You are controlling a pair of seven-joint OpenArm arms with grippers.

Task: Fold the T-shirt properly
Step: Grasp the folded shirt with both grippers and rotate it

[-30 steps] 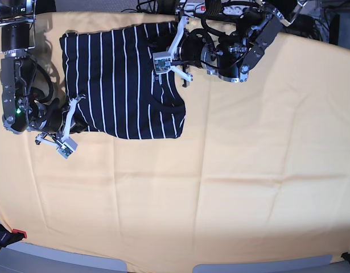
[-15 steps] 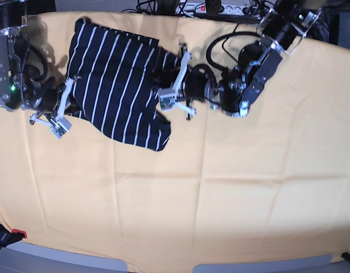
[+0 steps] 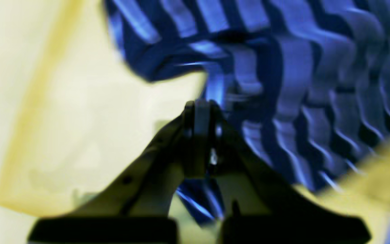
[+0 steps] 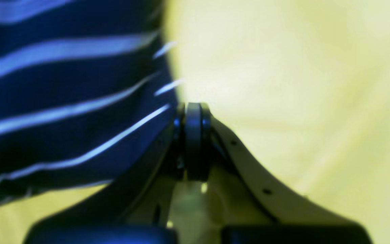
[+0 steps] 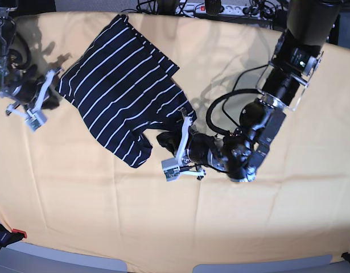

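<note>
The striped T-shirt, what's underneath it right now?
Under the T-shirt only the yellow-orange cloth shows, running out from its edges. Whatever lies directly beneath the fabric is covered. The left gripper and right gripper pinch its edges.

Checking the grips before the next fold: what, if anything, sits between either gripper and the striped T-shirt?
Nothing visible. The left gripper and right gripper are both shut on the T-shirt, stretched between them over the yellow-orange cloth.

Setting: robotics lab bench
Evidence: yellow-orange cloth covering table; power strip and tangled cables behind it
</note>
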